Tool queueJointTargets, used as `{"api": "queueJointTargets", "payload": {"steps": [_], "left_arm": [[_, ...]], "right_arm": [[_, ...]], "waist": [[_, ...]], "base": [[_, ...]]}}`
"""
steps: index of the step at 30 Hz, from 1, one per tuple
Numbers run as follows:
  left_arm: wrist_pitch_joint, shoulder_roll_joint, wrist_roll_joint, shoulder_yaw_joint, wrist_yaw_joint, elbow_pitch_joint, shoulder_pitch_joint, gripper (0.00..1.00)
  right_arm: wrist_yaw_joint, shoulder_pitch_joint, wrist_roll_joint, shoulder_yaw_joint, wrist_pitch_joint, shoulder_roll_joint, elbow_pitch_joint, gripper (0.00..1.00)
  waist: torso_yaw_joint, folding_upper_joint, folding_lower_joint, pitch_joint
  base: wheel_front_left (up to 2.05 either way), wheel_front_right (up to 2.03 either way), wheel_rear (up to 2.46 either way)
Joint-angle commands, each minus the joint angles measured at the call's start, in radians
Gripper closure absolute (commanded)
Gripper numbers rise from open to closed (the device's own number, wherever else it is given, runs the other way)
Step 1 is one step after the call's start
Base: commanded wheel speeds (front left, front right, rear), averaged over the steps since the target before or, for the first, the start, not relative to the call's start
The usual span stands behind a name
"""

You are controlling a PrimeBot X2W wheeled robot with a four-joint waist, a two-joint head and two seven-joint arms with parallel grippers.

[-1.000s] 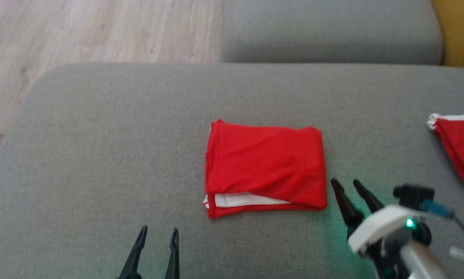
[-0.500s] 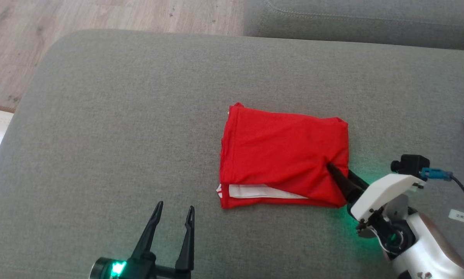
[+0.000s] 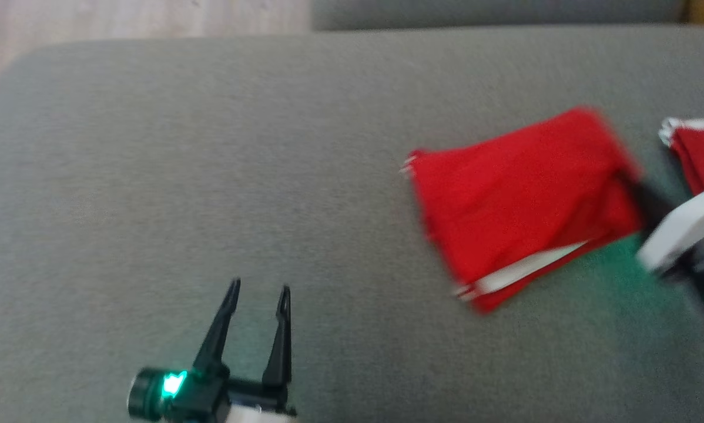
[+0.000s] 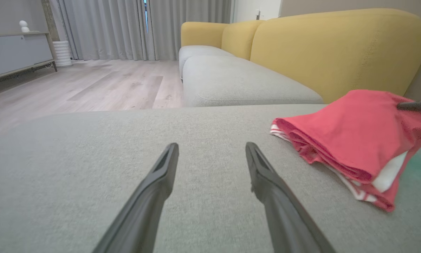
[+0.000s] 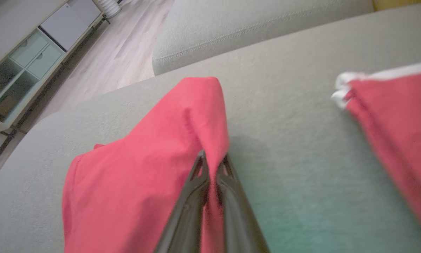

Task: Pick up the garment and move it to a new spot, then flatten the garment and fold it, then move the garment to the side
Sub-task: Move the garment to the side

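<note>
Pinching the right edge of the folded garment [image 3: 522, 194], my right gripper [image 5: 212, 162] has its fingers clamped on cloth; the garment lies on the grey cushion [image 3: 211, 147]. My left gripper [image 3: 259, 286] has fingers spread, empty.

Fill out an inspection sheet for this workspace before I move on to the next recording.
Surface: grey sofa cushion, no stains seen.
Job's things: folded red garment, white trim showing at its near edge, one corner pinched and raised.
Clutter: second red garment with white trim, lying apart on the right.
Grippers: left gripper open, apart from both garments; right gripper shut on the folded garment's corner.
Cables: nothing seen.
Surroundings: wooden floor, yellow sofa back, grey curtains, low cabinet.
</note>
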Motion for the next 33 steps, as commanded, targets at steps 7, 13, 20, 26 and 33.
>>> {"api": "queueJointTargets", "payload": {"steps": [7, 13, 20, 26, 33], "left_arm": [[-0.010, -0.008, 0.006, 0.049, -0.019, -0.055, -0.110, 0.00], [-0.010, -0.008, 0.007, 0.058, -0.030, -0.060, -0.154, 0.00], [-0.010, -0.008, -0.036, 0.061, -0.040, -0.060, -0.175, 0.00], [-0.010, -0.008, -0.055, 0.066, -0.032, -0.049, -0.150, 0.00], [-0.010, -0.008, -0.071, 0.063, -0.022, -0.011, -0.082, 0.00]], "right_arm": [[-0.001, -0.074, -0.042, -0.141, 0.072, -0.239, -0.127, 1.00], [-0.001, -0.059, -0.077, -0.290, 0.122, -0.336, -0.174, 1.00], [-0.001, -0.015, -0.198, -0.433, 0.135, -0.282, -0.226, 0.00], [-0.001, 0.075, -0.267, -0.416, 0.124, -0.124, -0.341, 0.00], [-0.001, 0.243, -0.339, -0.253, -0.010, 0.115, -0.388, 0.00]], "waist": [[-0.123, 0.0000, 0.0000, 0.144], [-0.153, 0.0000, 0.0000, 0.187], [-0.141, 0.0000, 0.0000, 0.168], [-0.114, 0.0000, 0.0000, 0.079], [-0.065, 0.0000, 0.0000, -0.081]], "base": [[0.00, 0.00, 0.00], [0.00, 0.00, 0.00], [0.00, 0.00, 0.00], [0.00, 0.00, 0.00], [0.00, 0.00, 0.00]]}}
